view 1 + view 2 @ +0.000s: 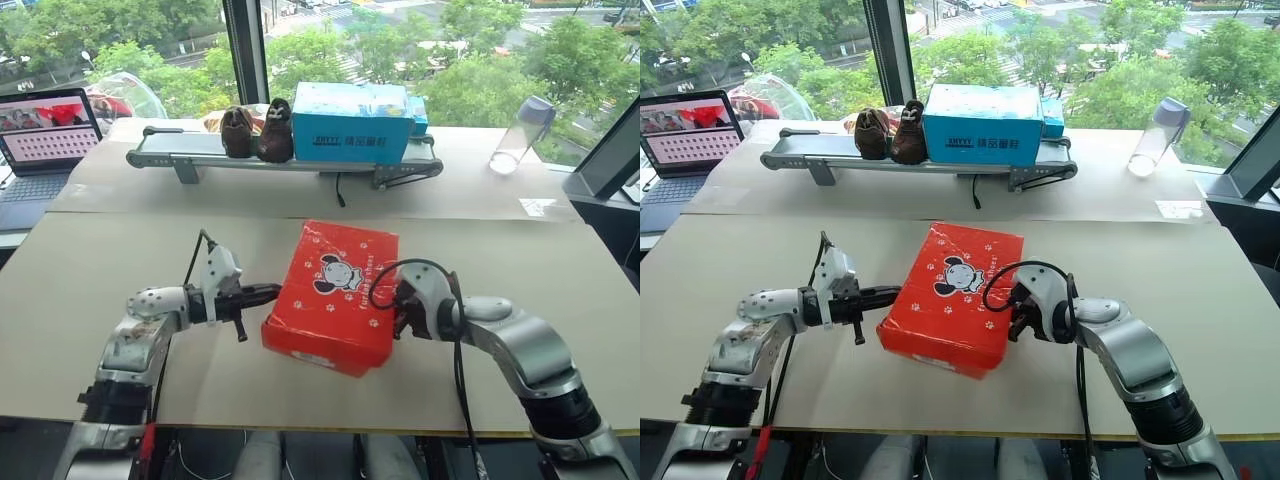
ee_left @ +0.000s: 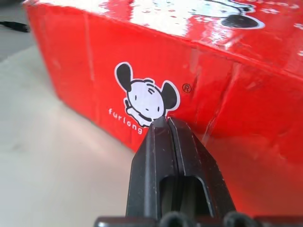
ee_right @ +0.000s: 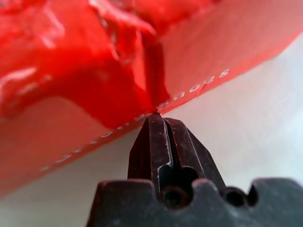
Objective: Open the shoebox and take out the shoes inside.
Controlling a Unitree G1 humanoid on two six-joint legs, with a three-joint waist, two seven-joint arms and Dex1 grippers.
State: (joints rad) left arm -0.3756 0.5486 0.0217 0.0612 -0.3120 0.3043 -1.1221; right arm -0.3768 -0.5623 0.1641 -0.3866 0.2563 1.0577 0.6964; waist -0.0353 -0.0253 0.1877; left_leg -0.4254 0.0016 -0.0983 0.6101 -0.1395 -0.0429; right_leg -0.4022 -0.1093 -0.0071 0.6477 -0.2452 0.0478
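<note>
Two grippers flanked the shoebox (image 1: 335, 290), which lay lid-up and shut near the front middle of the table (image 1: 90, 270), skewed to its edges, with bare room all round. Behind it, well apart, a blue box (image 1: 350, 122) and dark brown shoes (image 1: 256, 131) sat on a small conveyor (image 1: 200, 158). Both the left gripper (image 1: 268, 292) and the right gripper (image 1: 402, 312) had their fingers pressed together, tips at the box's side walls, holding nothing.
</note>
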